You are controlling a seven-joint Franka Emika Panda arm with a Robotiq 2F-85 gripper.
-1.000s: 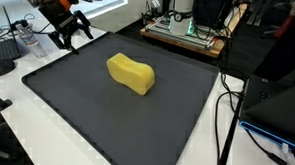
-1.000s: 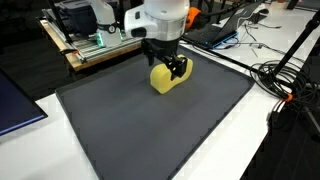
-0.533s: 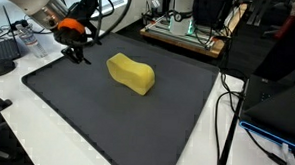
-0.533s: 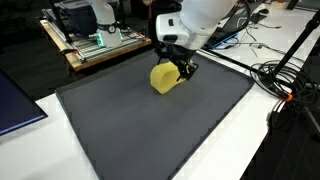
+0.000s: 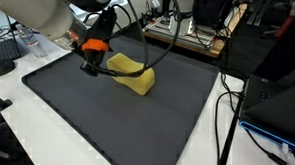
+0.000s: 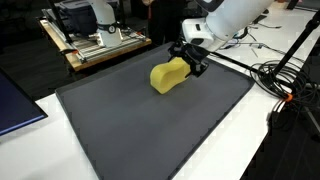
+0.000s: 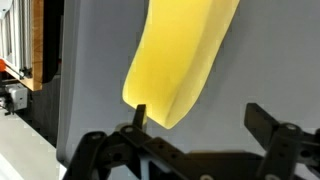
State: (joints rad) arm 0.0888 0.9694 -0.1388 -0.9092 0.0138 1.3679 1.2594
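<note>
A yellow sponge (image 5: 134,76) with a curved, kidney-like shape lies on a dark grey mat (image 5: 106,121). It also shows in the other exterior view (image 6: 168,75) and in the wrist view (image 7: 180,55). My gripper (image 5: 91,64) is open and empty, hovering just beside one end of the sponge, well above the mat. In the wrist view the two fingers (image 7: 200,118) stand wide apart, with the near end of the sponge close to one finger. In an exterior view the gripper (image 6: 190,60) sits right next to the sponge's end.
The mat (image 6: 140,125) lies on a white table. A wooden board with electronics (image 5: 185,32) stands behind it. Black cables (image 5: 227,106) run along the table edge, and more cables (image 6: 285,80) lie beside the mat. A laptop (image 6: 15,105) sits nearby.
The gripper has swung from the mat's far corner across to the end of the sponge and come lower. The sponge has not moved.
</note>
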